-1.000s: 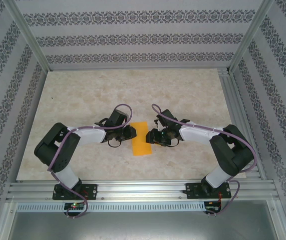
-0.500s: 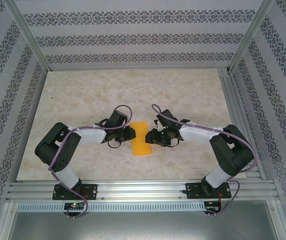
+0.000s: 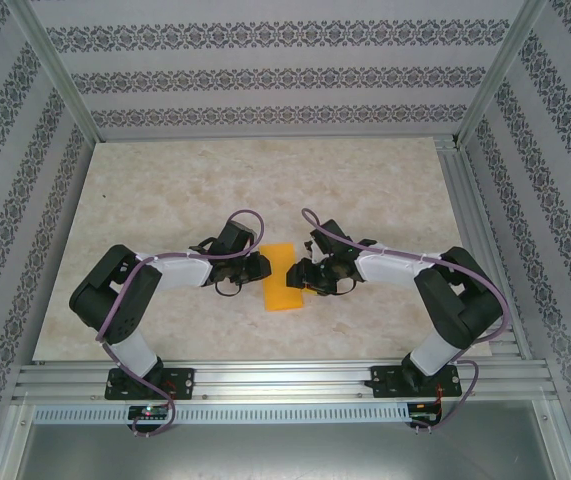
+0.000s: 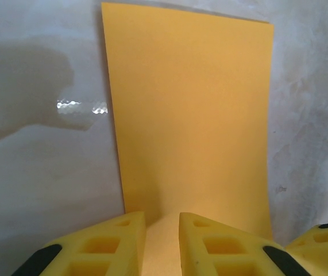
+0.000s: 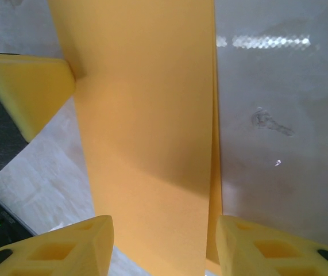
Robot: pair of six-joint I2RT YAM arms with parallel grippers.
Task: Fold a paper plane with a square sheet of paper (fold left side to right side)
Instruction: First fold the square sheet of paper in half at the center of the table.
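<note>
Paper: square sheet of paper (image 3: 283,279) doubled into a narrow strip, flat at the centre of the table (image 3: 165,190), between the two grippers.
Left gripper (image 4: 162,221): at the sheet's 9 o'clock edge, jaws nearly together with a thin slit, nothing seen pinched. Likely set there to pin the fold flat.
Right gripper (image 5: 162,230): at 3 o'clock, jaws apart astride the sheet, holding nothing. Probably poised over the loose edges.
Hard to read: sheet's near end hidden under each gripper in its wrist view; a second layer peeking along one edge, contact with the table unclear.
</note>
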